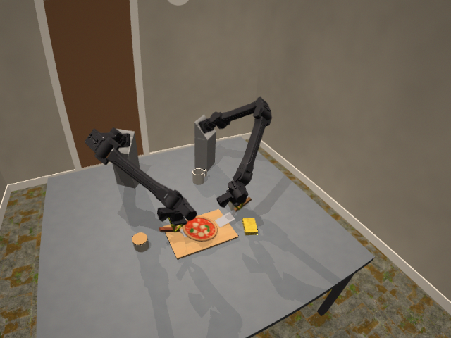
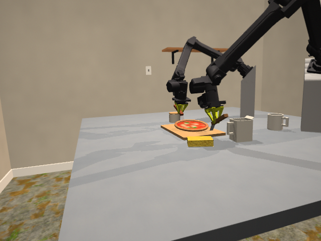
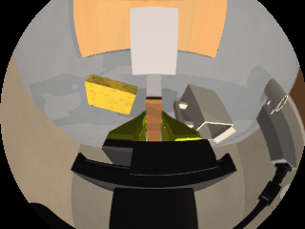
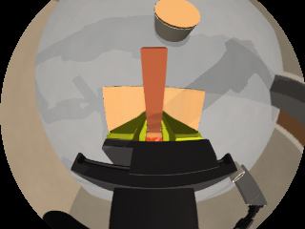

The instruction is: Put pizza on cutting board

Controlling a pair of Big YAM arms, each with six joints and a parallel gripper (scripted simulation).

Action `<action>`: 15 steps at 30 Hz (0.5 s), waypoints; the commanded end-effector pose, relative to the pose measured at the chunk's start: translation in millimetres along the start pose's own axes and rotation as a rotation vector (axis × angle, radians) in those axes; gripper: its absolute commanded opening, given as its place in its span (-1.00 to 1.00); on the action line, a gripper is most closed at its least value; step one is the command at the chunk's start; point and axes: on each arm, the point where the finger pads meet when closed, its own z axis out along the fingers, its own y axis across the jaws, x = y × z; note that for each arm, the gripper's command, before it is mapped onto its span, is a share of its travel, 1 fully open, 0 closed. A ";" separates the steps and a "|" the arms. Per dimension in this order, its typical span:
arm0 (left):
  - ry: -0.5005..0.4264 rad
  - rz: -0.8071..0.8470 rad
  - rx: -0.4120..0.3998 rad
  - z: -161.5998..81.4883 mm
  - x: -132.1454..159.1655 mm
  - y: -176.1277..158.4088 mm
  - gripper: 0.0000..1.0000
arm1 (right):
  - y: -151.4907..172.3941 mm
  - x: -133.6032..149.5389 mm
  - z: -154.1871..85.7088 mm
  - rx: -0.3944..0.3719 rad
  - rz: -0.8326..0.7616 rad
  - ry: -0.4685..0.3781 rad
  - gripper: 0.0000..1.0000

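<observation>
The pizza (image 1: 200, 228) rests on my right turner's blade, just over the wooden cutting board and shows in the exterior view (image 2: 191, 125) too. My left gripper (image 1: 237, 204) is shut on the wooden handle of a turner; its grey blade (image 3: 152, 41) reaches over the board's near edge, short of the pizza. I cannot tell whether the blade touches the board. My right gripper (image 1: 176, 226) is at the opposite side of the board, shut on the second turner, whose red-brown handle (image 4: 152, 83) points away from the board. Its blade is hidden.
A yellow sponge (image 1: 249, 225) lies beside the board near my left gripper. A wooden-topped cup (image 1: 139, 241) stands beyond my right gripper. A mug (image 1: 198, 176) and a square pitcher (image 2: 239, 129) stand behind. Two grey arm pedestals (image 1: 205, 141) (image 1: 125, 160) stand at the back.
</observation>
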 end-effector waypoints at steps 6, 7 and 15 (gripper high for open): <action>-0.019 0.022 -0.017 -12.3 -12.6 4.4 -0.87 | 15.8 -21.6 -11.4 -0.026 0.028 0.009 -0.87; -0.019 0.023 -0.017 -12.3 -12.7 4.3 -0.87 | 16.4 -24.2 -10.9 -0.026 0.030 0.008 -0.87; -0.019 0.024 -0.016 -12.2 -12.8 4.0 -0.87 | 19.0 -40.2 -8.2 -0.030 0.039 0.001 -0.87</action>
